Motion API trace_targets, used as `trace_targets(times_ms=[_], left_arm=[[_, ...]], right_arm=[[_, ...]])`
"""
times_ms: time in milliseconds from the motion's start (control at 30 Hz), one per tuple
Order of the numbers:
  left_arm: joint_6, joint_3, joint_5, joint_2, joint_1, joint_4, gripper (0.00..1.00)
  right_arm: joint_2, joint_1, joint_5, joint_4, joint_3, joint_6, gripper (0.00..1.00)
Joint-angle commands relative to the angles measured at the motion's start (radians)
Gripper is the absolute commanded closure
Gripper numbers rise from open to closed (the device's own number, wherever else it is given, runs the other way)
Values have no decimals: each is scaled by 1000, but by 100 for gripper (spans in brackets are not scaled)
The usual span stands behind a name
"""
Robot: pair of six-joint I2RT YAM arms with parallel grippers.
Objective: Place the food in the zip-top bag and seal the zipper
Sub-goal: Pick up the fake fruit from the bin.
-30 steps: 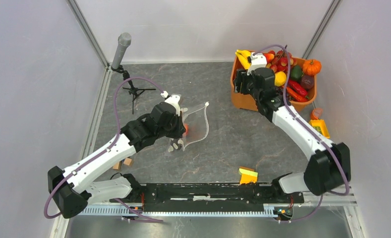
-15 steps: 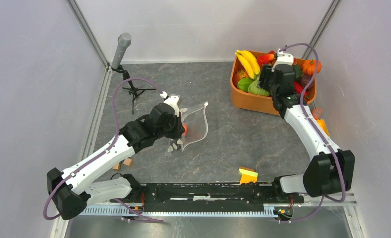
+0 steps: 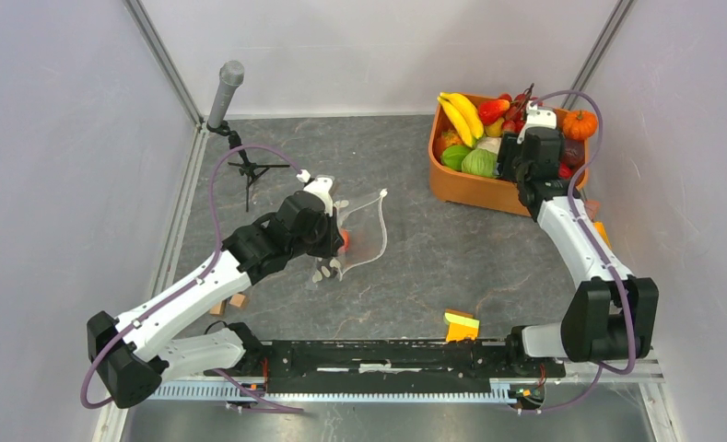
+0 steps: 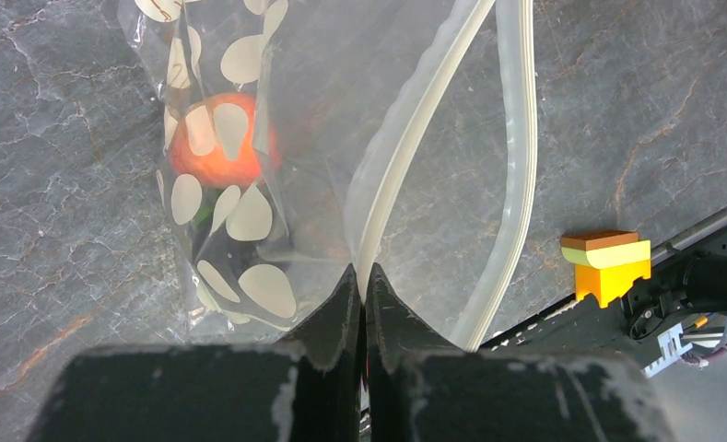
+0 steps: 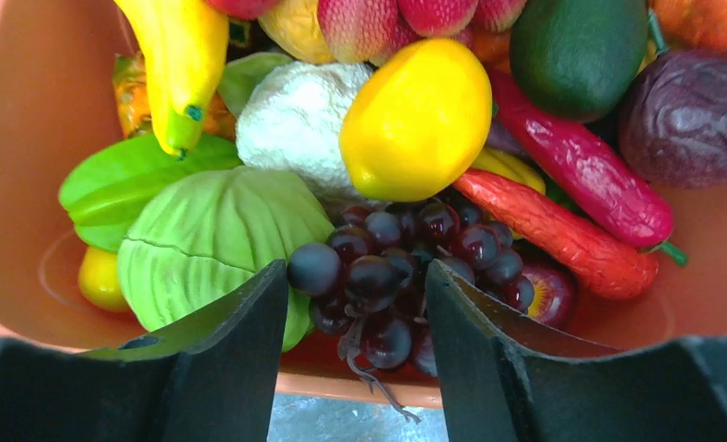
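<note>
My left pincer (image 4: 360,276) is pinching tight on the white zipper (image 4: 417,138) of the dotted bag (image 4: 322,83), an orange fruit (image 4: 214,143) sitting inside. My right pincer (image 5: 356,281) is hovering wide apart above the grapes (image 5: 405,249) in the orange tub (image 5: 18,110).

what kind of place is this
Probably a robot lab test cell, not a kitchen: a left arm and right arm bolted to one rail, bare grey walls with metal posts, and a tub of toy food.
</note>
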Motion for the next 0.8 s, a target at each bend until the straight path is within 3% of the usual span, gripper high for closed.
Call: trace_targets(times_ms=[0,100,200,300,400,500,567,633,700,767], left_arm=[[1,-11,-6,-23,7,41,94],[1,-14,-7,-26,8,40,94],[-1,-19,-9,-27,10,46,94],[-9,-31,-8,-28,10,54,94],[-16,-41,-4,-32,10,63,94],[-18,-42,-6,-39,10,62,94],[-17,-42,-5,-42,11,63,94],[-18,-42,-7,-45,10,63,94],[-19,-41,-7,-44,10,64,94],[-19,-40,-4,-41,10,68,94]], right_arm=[[21,-19,21,-6,-11,-37,41],[22,-23,26,-4,-15,-40,41],[34,-28,26,4,-12,-53,52],[47,-30,31,-20,2,-50,41],[44,-33,37,-19,-11,-45,38],[37,-38,29,1,-30,-40,52],[27,-38,14,16,-33,-38,75],[15,-38,6,21,-24,-37,77],[2,-38,-1,8,-1,-42,86],[-19,-38,-1,15,10,-41,87]])
